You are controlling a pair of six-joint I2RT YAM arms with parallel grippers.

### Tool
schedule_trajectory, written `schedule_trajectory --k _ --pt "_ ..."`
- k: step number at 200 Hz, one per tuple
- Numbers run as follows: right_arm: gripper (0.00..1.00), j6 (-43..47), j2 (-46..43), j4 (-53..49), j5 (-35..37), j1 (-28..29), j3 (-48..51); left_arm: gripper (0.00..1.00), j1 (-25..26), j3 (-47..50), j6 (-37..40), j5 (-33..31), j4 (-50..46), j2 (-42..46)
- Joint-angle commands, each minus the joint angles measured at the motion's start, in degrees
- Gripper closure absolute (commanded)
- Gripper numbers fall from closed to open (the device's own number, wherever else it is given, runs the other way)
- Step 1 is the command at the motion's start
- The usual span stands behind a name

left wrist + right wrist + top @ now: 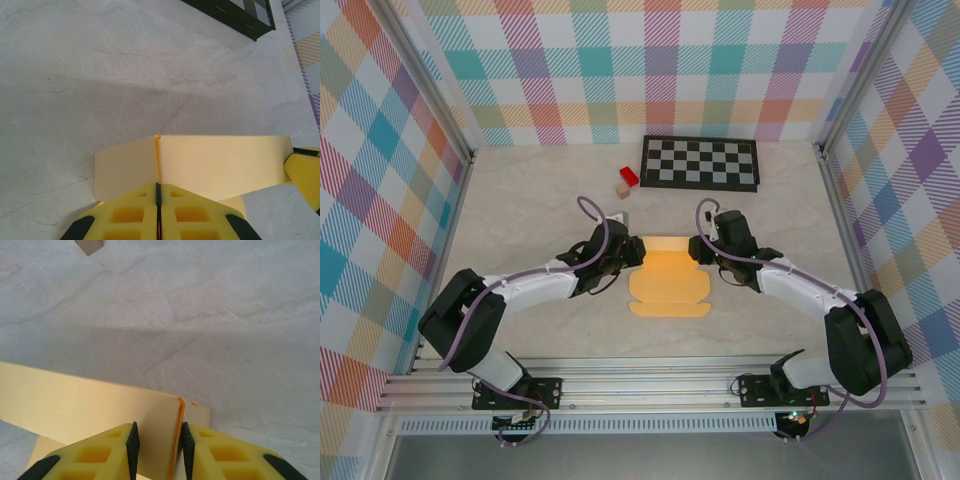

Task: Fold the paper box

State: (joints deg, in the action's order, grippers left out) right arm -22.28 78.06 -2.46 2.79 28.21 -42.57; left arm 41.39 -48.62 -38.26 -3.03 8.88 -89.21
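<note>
Plaid-patterned walls (pixel 650 60) in many colours enclose a pale, marble-veined table (pixel 520 200). At its far side lie a tan block (pixel 622 189), a red block (pixel 628 177) and, to their right, a black-and-white checkerboard mat (pixel 700 162). At centre sits the paper box (pixel 668 285), a yellow-orange card cut-out. From above, its near part lies flat with rounded tabs, while its far panel is raised between the two arms. The left gripper (pixel 625 252) is at the panel's left end. The left wrist camera shows its jaws (pixel 158 187) pressed together on a thin fold of card, the pale panel (pixel 225 160) stretching rightward to a yellow finger of the right gripper (pixel 305 175). The right gripper (pixel 703 250) is at the opposite end. The right wrist view shows its jaws (pixel 157 432) a little apart, on either side of the panel's corner (pixel 75 400) and its bright orange edge.
</note>
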Motion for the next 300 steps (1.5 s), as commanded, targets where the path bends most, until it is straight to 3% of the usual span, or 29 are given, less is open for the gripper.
schedule_trajectory --k 1,66,100,116,168,205,241,300 --pt "0.66 -0.7 0.9 -11.0 -0.4 0.0 -2.8 0.90 -0.2 -0.6 2.8 -0.6 -8.2 -2.5" --pt "0.57 2.2 0.4 -19.8 -1.5 -1.9 -12.8 0.90 -1.2 -3.2 6.0 -1.7 -11.4 -1.4" --pt "0.55 3.2 -3.2 -24.0 -0.5 -2.3 -14.7 0.83 -1.5 -5.8 7.7 -1.6 -13.4 -0.3" --pt "0.55 3.0 -4.9 -26.8 -0.5 -2.3 -14.6 0.77 -1.7 -6.9 8.0 -1.5 -14.5 0.5" --pt "0.58 -1.5 -11.9 -30.7 -2.1 -2.3 -4.6 0.73 -2.3 -9.2 8.4 -1.7 -20.5 7.7" --pt "0.60 -5.8 -12.4 -25.4 -7.5 -2.2 4.5 0.71 -2.3 -0.2 7.3 -0.2 -22.6 17.6" --pt "0.60 -8.5 -7.2 -16.8 -9.3 -2.3 8.4 0.69 -2.3 7.9 5.9 -1.9 -22.4 24.6" --pt "0.61 -9.0 -2.5 -9.0 -8.9 -2.3 11.2 0.68 -2.3 7.8 8.7 -5.2 -23.8 27.1"
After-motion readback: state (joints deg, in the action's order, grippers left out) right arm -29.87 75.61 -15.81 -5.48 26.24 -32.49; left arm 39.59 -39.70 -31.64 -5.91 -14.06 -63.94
